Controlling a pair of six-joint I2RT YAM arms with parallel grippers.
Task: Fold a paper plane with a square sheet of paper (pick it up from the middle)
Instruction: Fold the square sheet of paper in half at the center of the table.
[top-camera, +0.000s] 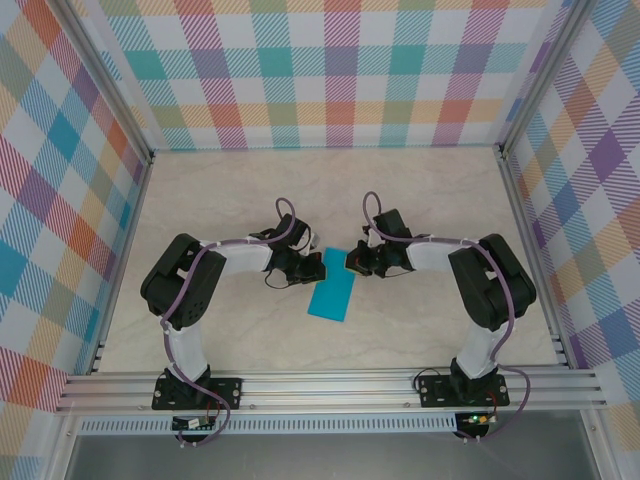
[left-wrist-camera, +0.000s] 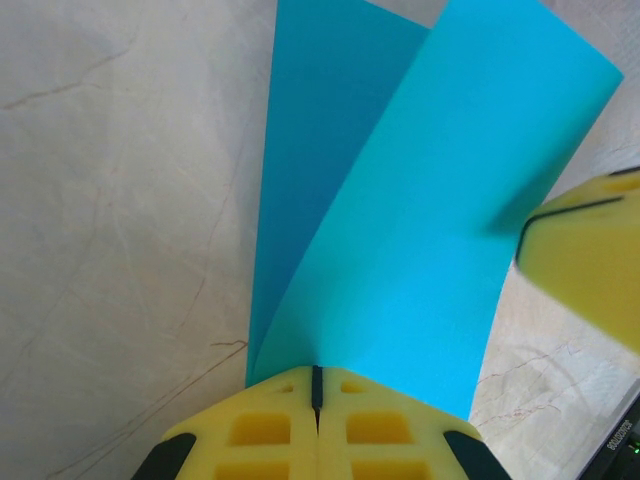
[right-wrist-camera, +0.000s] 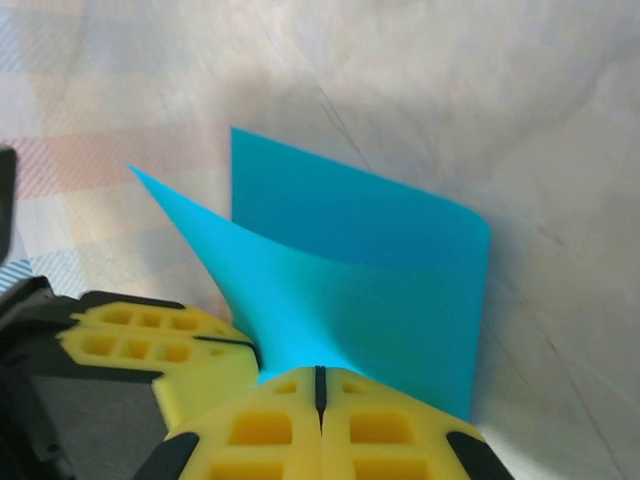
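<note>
One square sheet of paper (top-camera: 333, 292), thin, smooth and teal, is doubled over into two layers along a soft rounded fold. It lies at the middle of the pale marble-patterned table (top-camera: 420, 200), between the two arms. The left gripper (left-wrist-camera: 316, 375) and the right gripper (right-wrist-camera: 320, 372) each have their yellow, square-pocketed pads (right-wrist-camera: 380, 430) pressed together on an edge of the sheet, holding its upper layer up in a curve.

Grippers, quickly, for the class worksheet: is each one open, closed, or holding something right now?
Left gripper: closed, pinching the paper.
Right gripper: closed, pinching the same paper.
</note>
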